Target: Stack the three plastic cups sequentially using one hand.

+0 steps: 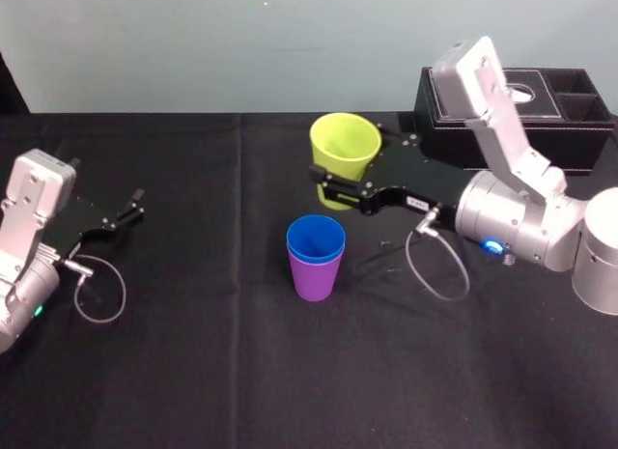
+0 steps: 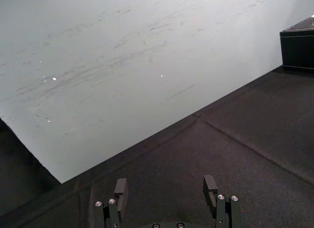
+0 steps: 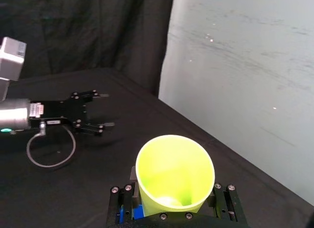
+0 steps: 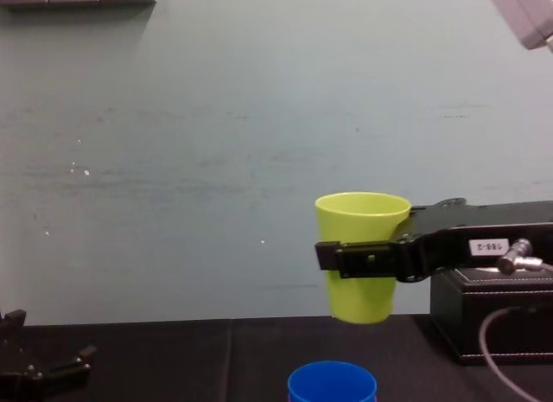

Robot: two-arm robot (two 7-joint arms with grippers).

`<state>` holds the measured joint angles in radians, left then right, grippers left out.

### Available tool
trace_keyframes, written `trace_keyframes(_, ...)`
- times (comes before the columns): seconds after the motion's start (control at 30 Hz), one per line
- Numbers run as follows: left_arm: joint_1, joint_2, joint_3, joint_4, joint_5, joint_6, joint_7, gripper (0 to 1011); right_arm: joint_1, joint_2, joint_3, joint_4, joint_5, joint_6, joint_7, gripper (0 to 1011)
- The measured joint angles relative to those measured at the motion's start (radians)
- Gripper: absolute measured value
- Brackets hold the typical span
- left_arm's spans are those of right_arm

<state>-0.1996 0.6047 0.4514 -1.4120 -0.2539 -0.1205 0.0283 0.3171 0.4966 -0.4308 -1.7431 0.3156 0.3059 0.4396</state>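
1. Gripper of the left arm (image 1: 138, 204) is at the left edge of the head view, close over the black cloth (image 1: 193, 372). Its jaws are spread and nothing is between them. In the left wrist view its two fingers (image 2: 120, 189) stand apart at the bottom of the frame, over bare cloth.
2. Just below the middle of the head view the purple cup (image 1: 314, 275) stands upright on the cloth. The blue cup (image 1: 316, 238) sits inside it, so that only the blue rim and a short band under it come out at the top.
3. Above this pair and a little to the right, in the upper middle of the frame, is the yellow-green cup (image 1: 344, 145). It is upright with the mouth up and is apart from the two nested cups. In the chest view its bottom is higher in the frame than the blue rim at the lower edge.
4. The right gripper (image 4: 356, 258) reaches in from the right side of the frame. Its jaws pinch the yellow-green cup from two sides at about middle height.
5. In the upper right corner of the head view a black tissue box (image 1: 570, 130) stands on the cloth behind the right arm.
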Motion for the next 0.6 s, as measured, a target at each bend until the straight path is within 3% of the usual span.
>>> trace_keyframes(0.23, 0.0, 0.0, 0.0, 0.0, 0.0, 0.0, 0.0, 1011, 0.005, -0.005, -0.035, 0.003, -0.004, 0.001, 0.01, 742)
trace_keyframes(0.6, 0.0, 0.0, 0.0, 0.0, 0.0, 0.0, 0.0, 1011, 0.002, -0.003, -0.052, 0.009, -0.003, 0.0, 0.014, 742)
